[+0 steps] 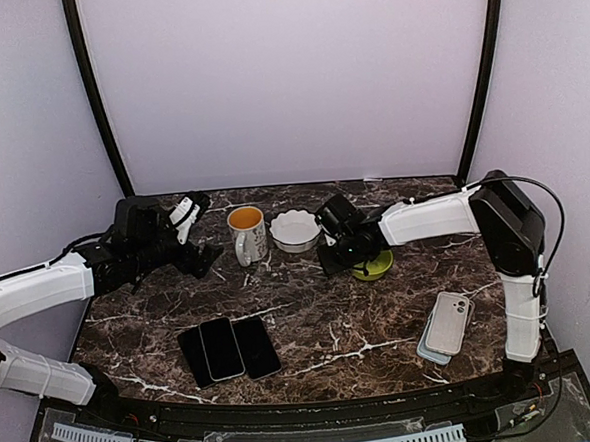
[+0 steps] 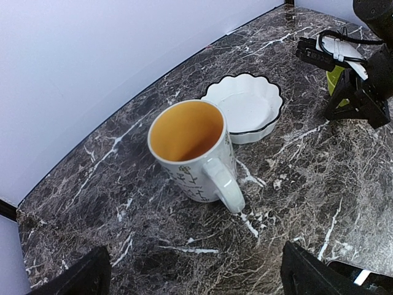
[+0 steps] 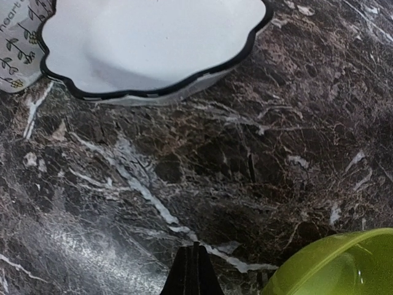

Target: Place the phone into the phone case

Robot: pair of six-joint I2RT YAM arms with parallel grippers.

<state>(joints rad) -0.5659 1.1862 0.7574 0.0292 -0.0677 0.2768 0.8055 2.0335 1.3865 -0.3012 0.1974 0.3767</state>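
1. Hovering well above the dark marble table (image 1: pixel 331 314), my left claw (image 1: pixel 199 257) is released. Its two fingers (image 2: pixel 80 279) stand wide apart at the bottom corners of the left wrist view, with nothing between them.
2. Just ahead of that claw a white mug (image 2: pixel 190 150) stands upright. It is orange inside, has small sprigs printed on its wall, and its handle is turned toward the near edge.
3. Just beside the mug, on its far right, sits a white scalloped dish (image 2: pixel 245 107) with a dark rim.
4. My right claw (image 3: pixel 194 270) is clenched on nothing. In the right wrist view its fingertips meet in one dark point above bare marble.
5. That claw hangs between the scalloped dish ahead of it and a lime-green bowl (image 3: pixel 331 264) just beside it.
6. The pale phone (image 1: pixel 449 322) lies back up, camera lens at its far end, near the right front of the table and well apart from both claws.
7. It rests askew on top of a light grey-blue phone case (image 1: pixel 428 351), which peeks out along its near left edge.
8. Near the left front, three dark slabs (image 1: pixel 226 348) lie side by side, touching or overlapping. The middle one looks like a black phone, but I cannot tell whether the outer two are phones or cases.
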